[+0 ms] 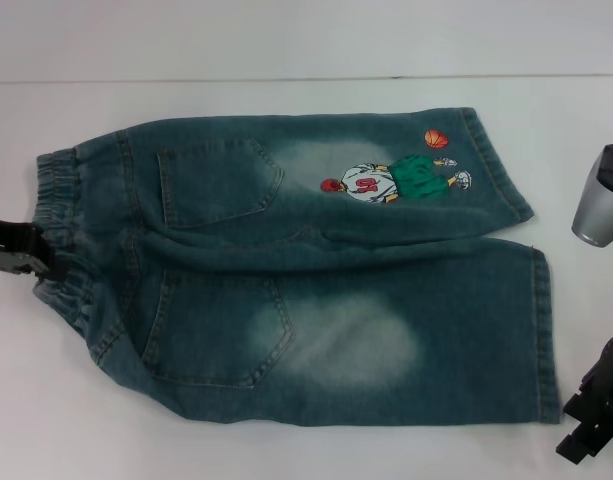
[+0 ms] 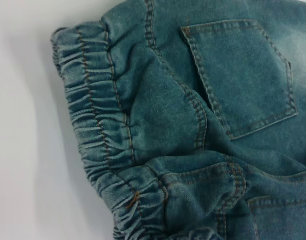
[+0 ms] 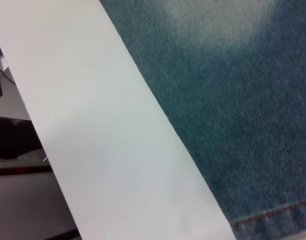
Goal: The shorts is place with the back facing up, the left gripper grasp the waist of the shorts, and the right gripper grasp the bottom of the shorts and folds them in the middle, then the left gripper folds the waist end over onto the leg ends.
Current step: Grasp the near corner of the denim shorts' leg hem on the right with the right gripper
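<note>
Nearest to us in the head view, our right claw (image 1: 593,420) hangs low at the right edge of the white counter (image 1: 286,450), a dark shape just beside the hem corner of the near leg; we cannot tell whether it is wide or narrow. The right wrist view shows only plain denim, a stitched hem line and the counter's edge (image 3: 118,150), with none of that claw's own parts. The shorts (image 1: 306,300) lie flat across the middle of the counter, back side up, waist toward our left and leg ends toward our right. The near leg carries a back pocket (image 1: 221,330) and a faded pale patch (image 1: 356,340). At the left edge, about level with the middle of the garment, our left claw (image 1: 26,252) sits against the gathered elastic waistband (image 1: 58,215); how far it is spread we cannot tell. In the left wrist view the waistband's puckered folds (image 2: 93,125) and orange stitching fill the picture beside a pocket (image 2: 242,75). Farther off, the far leg bears a second pocket (image 1: 218,180) and an embroidered basketball player (image 1: 391,180) with an orange ball (image 1: 436,138) above him near the hem. A grey arm segment (image 1: 601,200) stands at the right edge, apart from the cloth.
</note>
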Tool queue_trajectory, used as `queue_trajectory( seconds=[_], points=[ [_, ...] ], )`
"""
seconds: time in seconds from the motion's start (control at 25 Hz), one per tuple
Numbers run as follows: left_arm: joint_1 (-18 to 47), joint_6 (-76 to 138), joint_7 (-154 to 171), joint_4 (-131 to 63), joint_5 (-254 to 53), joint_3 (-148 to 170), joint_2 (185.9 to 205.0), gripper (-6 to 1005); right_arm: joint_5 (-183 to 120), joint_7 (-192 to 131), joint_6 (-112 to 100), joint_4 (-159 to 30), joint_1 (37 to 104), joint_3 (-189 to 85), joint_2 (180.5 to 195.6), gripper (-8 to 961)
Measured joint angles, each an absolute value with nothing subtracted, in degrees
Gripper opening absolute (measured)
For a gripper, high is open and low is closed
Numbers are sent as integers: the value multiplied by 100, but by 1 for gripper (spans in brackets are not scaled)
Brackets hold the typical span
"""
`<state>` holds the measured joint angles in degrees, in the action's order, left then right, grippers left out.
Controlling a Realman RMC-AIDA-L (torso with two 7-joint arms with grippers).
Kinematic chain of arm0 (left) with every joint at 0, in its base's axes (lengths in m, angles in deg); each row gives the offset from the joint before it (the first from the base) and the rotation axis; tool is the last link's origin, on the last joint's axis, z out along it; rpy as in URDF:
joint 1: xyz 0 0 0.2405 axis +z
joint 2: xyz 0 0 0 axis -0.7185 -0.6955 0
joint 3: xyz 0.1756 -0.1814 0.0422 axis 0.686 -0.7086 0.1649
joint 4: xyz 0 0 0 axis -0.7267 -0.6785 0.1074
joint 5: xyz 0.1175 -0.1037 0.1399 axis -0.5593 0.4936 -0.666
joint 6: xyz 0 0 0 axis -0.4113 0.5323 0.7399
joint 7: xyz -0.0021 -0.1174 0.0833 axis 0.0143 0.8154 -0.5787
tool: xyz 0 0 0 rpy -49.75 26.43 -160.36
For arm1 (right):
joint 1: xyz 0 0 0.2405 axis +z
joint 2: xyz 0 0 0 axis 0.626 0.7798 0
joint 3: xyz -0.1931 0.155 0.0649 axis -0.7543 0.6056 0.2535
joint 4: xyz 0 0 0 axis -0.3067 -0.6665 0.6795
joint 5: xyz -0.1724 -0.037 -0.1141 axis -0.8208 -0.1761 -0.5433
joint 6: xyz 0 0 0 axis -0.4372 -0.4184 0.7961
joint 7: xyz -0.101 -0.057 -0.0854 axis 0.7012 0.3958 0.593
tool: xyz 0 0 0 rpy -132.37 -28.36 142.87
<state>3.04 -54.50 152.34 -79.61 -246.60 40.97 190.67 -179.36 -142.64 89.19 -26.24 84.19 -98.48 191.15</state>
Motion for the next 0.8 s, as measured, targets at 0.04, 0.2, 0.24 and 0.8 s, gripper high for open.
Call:
queue_trajectory(
  seconds=[0.04, 0.2, 0.24, 0.8],
  points=[
    [304, -5450, 15234, -7961, -24660, 4096, 19067, 28, -17936, -14268, 8907, -2632, 8424, -9850, 19116, 631],
    [304, -5450, 15234, -7961, -24660, 4096, 19070, 28, -17936, -14275, 8860, -2677, 8461, -9850, 19115, 624],
    [304, -5450, 15234, -7963, -24660, 4097, 19071, 28, -17936, -14276, 8844, -2697, 8473, -9850, 19115, 622],
    [322, -5435, 15228, -7961, -24659, 4096, 19072, 28, -17840, -14254, 8711, -2730, 8586, -9801, 19143, 597]
  ],
)
